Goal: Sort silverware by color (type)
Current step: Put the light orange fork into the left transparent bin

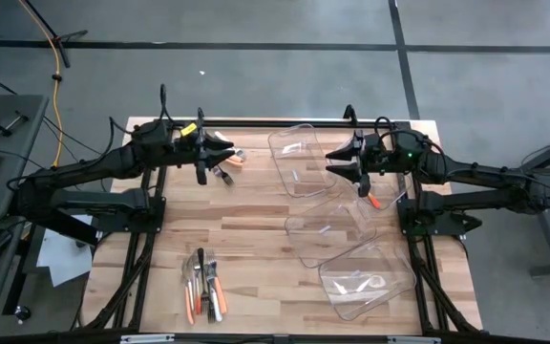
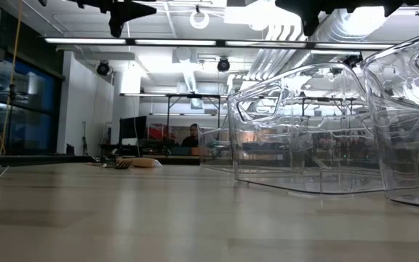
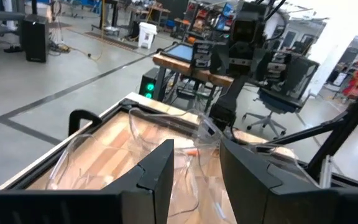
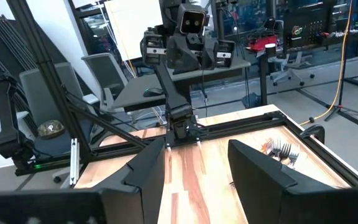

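Both arms were up off the table, nothing in hand. My left gripper [image 1: 225, 153] hung over the far left of the table, fingers parted and empty; right gripper [image 1: 337, 161] was level with it, over the far clear bin [image 1: 299, 158], fingers also parted and empty.

Silverware sat in two spots: a main pile [image 1: 204, 284] of orange-, white- and metal-handled pieces at the near edge, left of centre, and a small far cluster [image 1: 227, 167] of forks with an orange handle just beside the left gripper. One orange piece [image 1: 374, 202] lay in a clear bin on the right, close under the right arm.

Four clear bins stood on the right half; the near bin [image 1: 367, 280] looked tilted.

My read: sorting barely started. I'd take the far cluster with the left first, since it's nearest. Drop straight down, straddle one handle crosswise, and pick the outermost piece so neighbours don't drag.
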Robot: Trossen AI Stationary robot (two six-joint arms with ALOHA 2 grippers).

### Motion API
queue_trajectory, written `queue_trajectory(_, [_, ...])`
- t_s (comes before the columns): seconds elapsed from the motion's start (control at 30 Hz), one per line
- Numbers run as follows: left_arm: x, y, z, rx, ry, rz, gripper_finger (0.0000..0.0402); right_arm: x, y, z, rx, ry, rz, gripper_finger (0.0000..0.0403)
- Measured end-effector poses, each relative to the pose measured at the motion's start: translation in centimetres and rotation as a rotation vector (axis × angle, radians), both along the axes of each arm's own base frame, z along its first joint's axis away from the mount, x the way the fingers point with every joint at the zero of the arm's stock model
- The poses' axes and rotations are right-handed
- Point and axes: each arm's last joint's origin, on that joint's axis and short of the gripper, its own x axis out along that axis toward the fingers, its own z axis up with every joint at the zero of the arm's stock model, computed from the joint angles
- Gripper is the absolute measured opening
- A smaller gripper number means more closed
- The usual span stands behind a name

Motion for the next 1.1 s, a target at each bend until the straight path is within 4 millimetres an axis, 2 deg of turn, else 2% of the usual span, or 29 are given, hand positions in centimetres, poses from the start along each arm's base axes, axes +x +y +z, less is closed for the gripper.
queue_trajectory(0.17, [1.1, 1.0, -1.5, -0.097, 0.125, 0.107, 0.0117, 0.0, -0.1, 0.0, 0.000, 0.000, -0.029, 0.0161])
queue_trajectory(0.4, [3.0, 4.1, -4.9, -0.281, 0.601, 0.209, 0.0117, 0.0, -0.1, 0.0, 0.008, 0.005, -0.033, 0.0161])
queue_trajectory(0.5, [3.9, 5.6, -6.7, -0.286, 0.771, 0.191, 0.0117, 0.0, -0.1, -0.1, 0.010, 0.015, -0.033, 0.0161])
queue_trajectory(0.67, [5.6, 7.1, -9.6, -0.085, 0.960, 0.026, 0.0117, 0.0, -0.1, -0.4, 0.016, 0.035, -0.034, 0.0161])
queue_trajectory(0.93, [6.8, 8.2, -13.1, 0.292, 1.219, -0.201, 0.0117, 0.0, -0.1, -0.5, 0.018, 0.047, -0.047, 0.0161])
queue_trajectory(1.1, [7.2, 9.3, -14.9, 0.384, 1.279, -0.283, 0.0117, 0.0, -0.3, -0.5, 0.017, 0.048, -0.096, 0.0161])
